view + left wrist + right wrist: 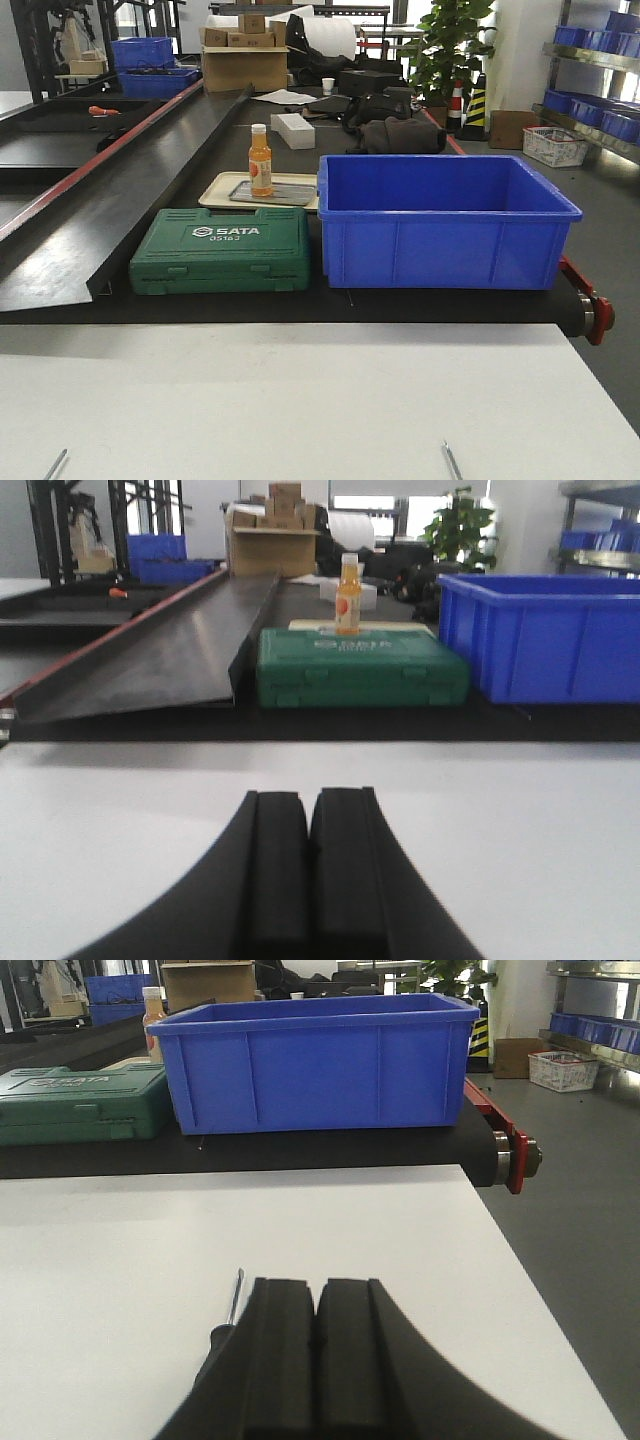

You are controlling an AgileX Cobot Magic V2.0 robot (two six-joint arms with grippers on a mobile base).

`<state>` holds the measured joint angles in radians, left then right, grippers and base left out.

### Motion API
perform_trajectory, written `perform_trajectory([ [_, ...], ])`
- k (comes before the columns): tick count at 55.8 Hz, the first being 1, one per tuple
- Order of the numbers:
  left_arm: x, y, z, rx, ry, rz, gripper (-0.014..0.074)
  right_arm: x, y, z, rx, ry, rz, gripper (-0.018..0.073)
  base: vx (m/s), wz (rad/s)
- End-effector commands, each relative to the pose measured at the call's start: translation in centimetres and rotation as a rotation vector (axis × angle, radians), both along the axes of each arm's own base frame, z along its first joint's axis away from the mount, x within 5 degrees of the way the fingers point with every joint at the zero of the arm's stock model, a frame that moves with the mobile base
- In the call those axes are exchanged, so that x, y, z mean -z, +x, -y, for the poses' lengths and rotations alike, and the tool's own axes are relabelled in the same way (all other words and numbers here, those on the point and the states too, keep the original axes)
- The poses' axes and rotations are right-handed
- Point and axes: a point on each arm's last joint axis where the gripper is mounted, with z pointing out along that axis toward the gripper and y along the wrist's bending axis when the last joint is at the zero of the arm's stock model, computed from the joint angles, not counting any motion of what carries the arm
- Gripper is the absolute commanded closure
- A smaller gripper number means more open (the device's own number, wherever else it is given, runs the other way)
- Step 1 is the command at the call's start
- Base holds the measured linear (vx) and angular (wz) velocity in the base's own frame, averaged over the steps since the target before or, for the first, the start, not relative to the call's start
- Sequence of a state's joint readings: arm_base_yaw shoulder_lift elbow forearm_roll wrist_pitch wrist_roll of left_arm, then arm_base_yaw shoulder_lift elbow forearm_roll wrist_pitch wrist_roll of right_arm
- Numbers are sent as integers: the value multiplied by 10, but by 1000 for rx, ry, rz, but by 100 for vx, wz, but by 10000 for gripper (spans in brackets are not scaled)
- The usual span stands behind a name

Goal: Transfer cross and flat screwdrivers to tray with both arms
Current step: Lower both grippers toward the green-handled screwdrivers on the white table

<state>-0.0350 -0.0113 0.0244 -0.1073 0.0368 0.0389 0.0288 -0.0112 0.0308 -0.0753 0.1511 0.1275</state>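
Two metal screwdriver shafts poke into the front view at the white table's near edge, one at the left [55, 464] and one at the right [452, 461]; their handles are out of view. The right one's shaft [236, 1298] lies just left of my right gripper [317, 1295], which is shut and empty. My left gripper [308, 805] is shut and empty over bare white table. The beige tray [292, 182] sits far back on the black belt, behind the green case, holding an orange bottle [260, 160].
A green SATA tool case [222, 249] and a big blue bin [445, 220] stand side by side on the black conveyor beyond the white table [300, 390]. A black ramp [110, 200] slopes at the left. The table's right edge drops to the floor.
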Motion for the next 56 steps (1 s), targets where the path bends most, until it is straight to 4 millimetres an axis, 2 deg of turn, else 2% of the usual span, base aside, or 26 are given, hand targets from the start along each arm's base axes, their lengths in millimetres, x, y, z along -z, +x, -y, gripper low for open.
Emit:
perform_trajectory([
  [1, -25, -5, -2, -21, -19, 215, 602, -8, 0, -1, -9, -16, 106, 567, 0, 0],
  [9, -35, -8, -3, -32, -24, 325, 602, -11, 0, -1, -12, -15, 144, 567, 0, 0],
  [16, -48, -11, -3, -32, -25, 362, 596, -30, -3, -3, -26, -37, 358, 567, 0, 0],
  [21, -61, -16, -3, -33, -23, 403, 588, -46, -7, -3, -31, -17, 443, 567, 0, 0],
  [24, -74, -20, -4, -32, -23, 435, 577, -57, -7, -3, -29, 0, 420, 567, 0, 0],
  [32, -106, -27, -3, -20, -19, 419, 527, -104, -1, -1, -10, -3, 287, 566, 0, 0],
  [36, -123, -23, -2, -14, -13, 370, 482, -127, 7, -1, -3, -18, 229, 564, 0, 0],
  [40, -136, -13, -1, -14, -8, 334, 430, -142, 21, -1, -1, -23, 177, 560, 0, 0],
  [47, -143, 13, -1, -14, -4, 240, 311, -142, 56, -1, 0, -23, 26, 521, 0, 0],
  [51, -134, 34, 0, -12, -9, 134, 224, -133, 75, -2, 1, -13, -67, 474, 0, 0],
  [56, -123, 54, 1, -9, -7, 13, 166, -116, 96, -3, 6, 16, -185, 385, 0, 0],
])
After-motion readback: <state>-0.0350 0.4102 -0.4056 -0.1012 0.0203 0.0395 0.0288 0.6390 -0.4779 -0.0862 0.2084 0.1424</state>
